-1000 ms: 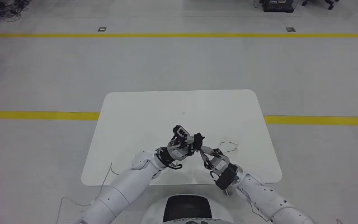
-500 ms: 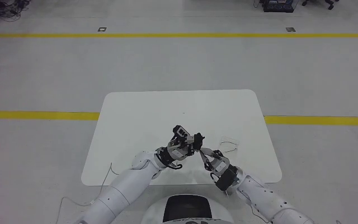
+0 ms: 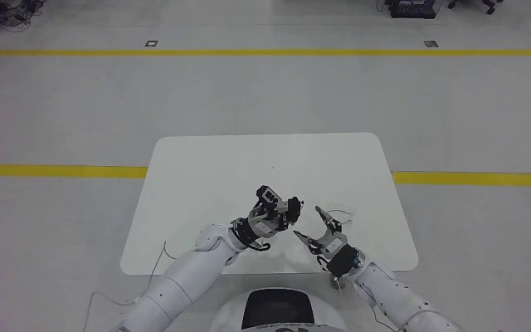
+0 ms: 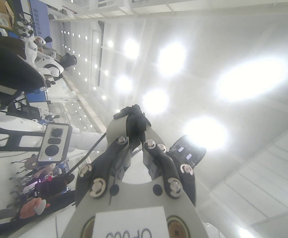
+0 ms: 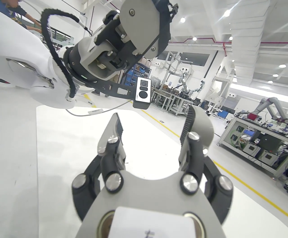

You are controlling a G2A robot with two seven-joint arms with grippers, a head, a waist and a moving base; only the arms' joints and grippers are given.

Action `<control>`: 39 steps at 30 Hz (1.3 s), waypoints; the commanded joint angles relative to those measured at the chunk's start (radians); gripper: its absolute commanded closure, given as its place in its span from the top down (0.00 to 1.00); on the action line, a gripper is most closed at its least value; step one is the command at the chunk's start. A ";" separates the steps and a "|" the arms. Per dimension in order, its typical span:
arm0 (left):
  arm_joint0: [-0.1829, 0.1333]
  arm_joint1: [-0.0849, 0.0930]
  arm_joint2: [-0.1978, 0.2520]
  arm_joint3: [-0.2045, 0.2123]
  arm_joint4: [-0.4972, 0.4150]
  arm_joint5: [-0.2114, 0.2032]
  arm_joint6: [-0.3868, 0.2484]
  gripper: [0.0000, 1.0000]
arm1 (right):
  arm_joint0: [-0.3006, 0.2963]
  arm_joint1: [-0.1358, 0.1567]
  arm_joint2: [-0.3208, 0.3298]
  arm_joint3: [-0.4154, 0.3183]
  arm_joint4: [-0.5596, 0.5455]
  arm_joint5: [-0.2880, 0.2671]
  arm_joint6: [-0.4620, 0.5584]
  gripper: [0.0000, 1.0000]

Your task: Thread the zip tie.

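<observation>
A black zip tie (image 4: 134, 117) is pinched in my left gripper (image 4: 136, 122), which is shut on it and held above the table's front middle (image 3: 286, 207). The tie's thin strap (image 4: 86, 155) trails back past the fingers. My right gripper (image 5: 155, 127) is open with nothing between its fingers. In the top view it (image 3: 309, 222) hangs just right of the left gripper, a small gap apart. The right wrist view shows the left gripper (image 5: 167, 13) above and ahead of the open fingers.
A thin dark loop (image 3: 340, 214) lies on the white table (image 3: 249, 166) just right of the right gripper. The table's front edge is close beneath both wrists. Benches and other robots stand far off in the room.
The right gripper was shut at the left gripper's tip. It has opened and drawn back a little to the right. The left gripper has stayed put.
</observation>
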 commanded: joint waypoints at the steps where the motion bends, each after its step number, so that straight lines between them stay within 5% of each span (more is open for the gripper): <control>1: 0.000 0.000 0.000 0.000 0.000 0.000 0.000 0.00 | 0.000 0.000 0.000 0.000 0.000 0.000 0.000 1.00; 7: -0.002 0.012 -0.017 -0.040 0.118 0.011 0.056 0.00 | -0.022 0.011 0.056 -0.030 0.040 -0.059 -0.016 1.00; 15: 0.048 0.046 -0.093 -0.140 0.223 0.067 0.134 0.00 | -0.069 0.049 0.174 -0.060 0.035 -0.206 0.017 1.00; 18: 0.056 0.055 -0.106 -0.166 0.264 0.092 0.142 0.00 | -0.070 0.050 0.179 -0.061 0.031 -0.205 0.020 1.00; 25: 0.058 0.054 -0.100 -0.180 0.273 0.105 0.178 0.00 | -0.069 0.048 0.180 -0.069 0.035 -0.203 0.039 1.00; 30: 0.076 0.047 -0.110 -0.207 0.124 0.135 0.214 0.00 | -0.068 0.044 0.192 -0.082 0.044 -0.205 0.061 1.00; 39: 0.100 0.049 -0.130 -0.237 0.078 0.140 0.201 0.00 | -0.073 0.042 0.202 -0.099 0.048 -0.206 0.085 1.00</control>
